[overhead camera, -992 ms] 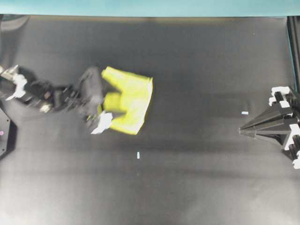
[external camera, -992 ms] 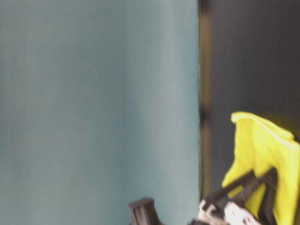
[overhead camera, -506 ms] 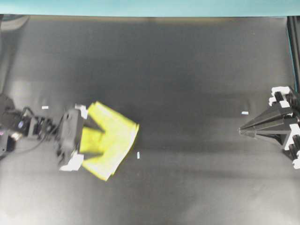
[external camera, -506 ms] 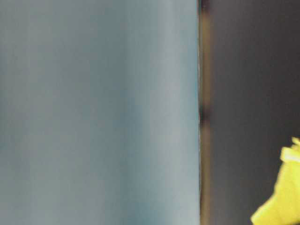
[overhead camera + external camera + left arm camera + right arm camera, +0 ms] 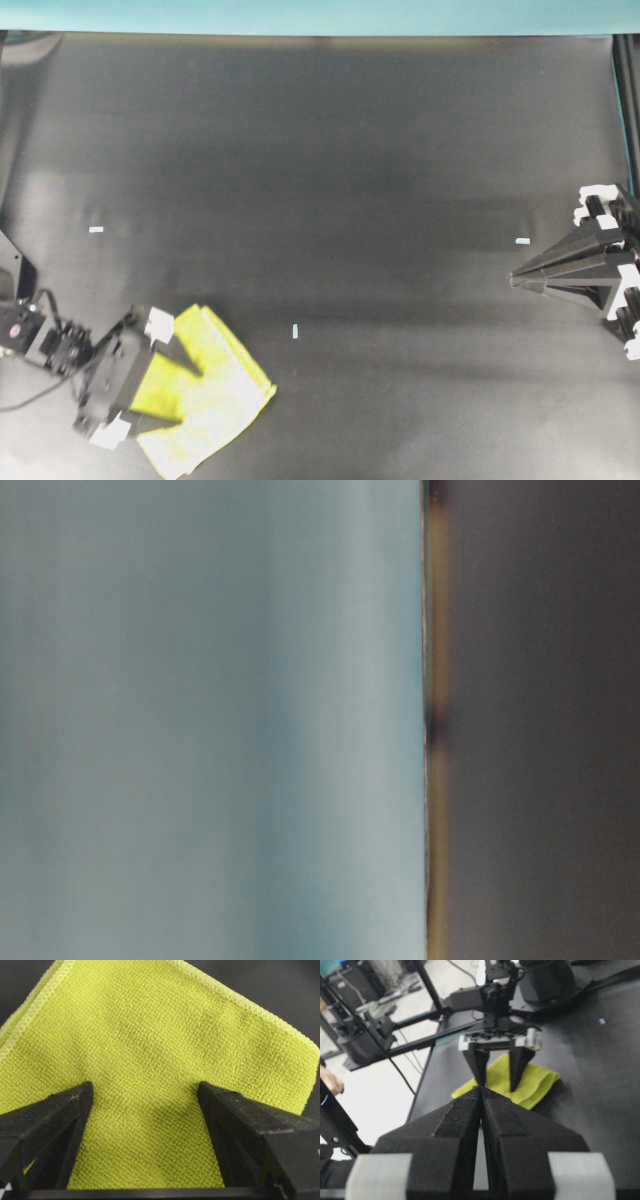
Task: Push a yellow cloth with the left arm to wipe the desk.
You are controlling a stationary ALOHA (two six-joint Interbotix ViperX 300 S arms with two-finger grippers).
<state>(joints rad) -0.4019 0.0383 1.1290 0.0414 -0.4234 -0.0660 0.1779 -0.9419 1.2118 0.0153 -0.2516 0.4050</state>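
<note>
The yellow cloth (image 5: 225,395) lies flat on the black desk (image 5: 330,150) at the near left corner of the overhead view. My left gripper (image 5: 185,395) is open, with both fingers spread and resting on top of the cloth. In the left wrist view the cloth (image 5: 150,1035) fills the space between the two black fingers of the left gripper (image 5: 144,1087). My right gripper (image 5: 512,280) is shut and empty at the right edge, far from the cloth. The right wrist view shows the right gripper (image 5: 481,1089), the cloth (image 5: 535,1082) and the left gripper (image 5: 497,1085) beyond it.
Three small white marks (image 5: 295,331) (image 5: 96,229) (image 5: 522,241) sit on the desk. A teal edge (image 5: 320,15) runs along the far side. The cloth is close to the desk's near edge. The table-level view shows only blurred teal and desk (image 5: 540,720).
My left gripper has dragged the cloth from the left middle of the desk down to the near left corner. The cloth has left the table-level view. The right gripper has not moved.
</note>
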